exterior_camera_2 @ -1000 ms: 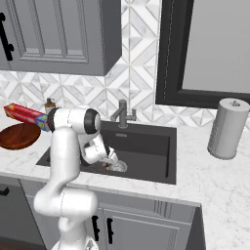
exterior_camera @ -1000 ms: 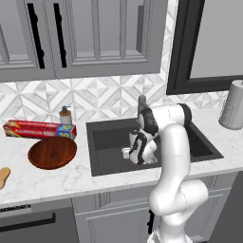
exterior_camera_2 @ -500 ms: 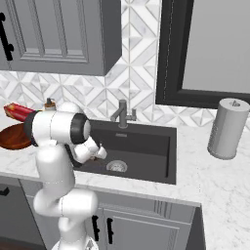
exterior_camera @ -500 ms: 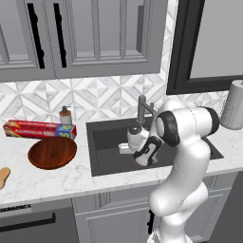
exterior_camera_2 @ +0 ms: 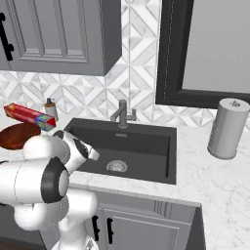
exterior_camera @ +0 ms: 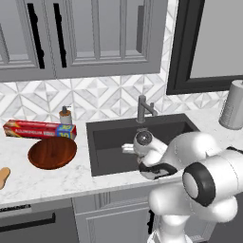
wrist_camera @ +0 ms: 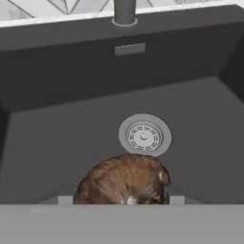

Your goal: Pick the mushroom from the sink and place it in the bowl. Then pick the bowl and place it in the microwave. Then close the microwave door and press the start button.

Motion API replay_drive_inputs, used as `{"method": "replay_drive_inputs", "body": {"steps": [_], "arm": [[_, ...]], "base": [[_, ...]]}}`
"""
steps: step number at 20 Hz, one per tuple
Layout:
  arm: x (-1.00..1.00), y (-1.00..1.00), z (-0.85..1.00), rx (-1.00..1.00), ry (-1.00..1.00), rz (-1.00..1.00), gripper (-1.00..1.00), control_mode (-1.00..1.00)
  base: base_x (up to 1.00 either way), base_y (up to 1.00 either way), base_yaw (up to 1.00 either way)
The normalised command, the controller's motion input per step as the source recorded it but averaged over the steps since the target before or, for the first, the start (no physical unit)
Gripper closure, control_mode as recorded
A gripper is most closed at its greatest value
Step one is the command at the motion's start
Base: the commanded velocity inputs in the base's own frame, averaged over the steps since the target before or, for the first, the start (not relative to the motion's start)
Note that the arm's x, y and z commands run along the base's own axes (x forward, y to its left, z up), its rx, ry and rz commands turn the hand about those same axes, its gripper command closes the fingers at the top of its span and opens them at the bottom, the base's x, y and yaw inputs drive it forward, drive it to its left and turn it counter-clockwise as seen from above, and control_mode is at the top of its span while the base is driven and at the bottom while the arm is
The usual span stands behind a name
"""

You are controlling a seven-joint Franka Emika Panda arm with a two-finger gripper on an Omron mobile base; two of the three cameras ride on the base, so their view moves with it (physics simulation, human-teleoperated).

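Faucet point(exterior_camera: 144, 108) overhangs sink point(exterior_camera: 111, 144) — apparently otherwise open.

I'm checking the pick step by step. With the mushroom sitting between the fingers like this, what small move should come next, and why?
Probably lift straight up out of the sink. In the hand view the mushroom fills the space between the fingers, near the drain, so it looks gripped. The bowl waits on the counter to the left, and the sink wall must be cleared first.

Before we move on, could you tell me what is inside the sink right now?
In the sink, the mushroom sits between the gripper fingers, just in front of the round drain. Its underside and the floor beneath are hidden.
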Motion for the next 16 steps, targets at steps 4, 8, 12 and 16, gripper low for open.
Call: {"method": "replay_drive_inputs", "body": {"steps": [4, 8, 12, 16], "arm": [[-0.19, 0.00, 1.00, 0.01, 0.00, 0.00, 1.00, -1.00], [-0.18, 0.05, 1.00, 0.06, 0.04, 0.00, 1.00, -1.00], [-0.31, 0.39, 0.70, 0.12, 0.12, 0.00, 1.00, -1.00], [-0.30, 0.87, 0.01, 0.02, 0.01, 0.05, 1.00, -1.00]], "base": [[0.00, 0.00, 0.00], [0.00, 0.00, 0.00], [0.00, 0.00, 0.00], [0.00, 0.00, 0.00]]}}
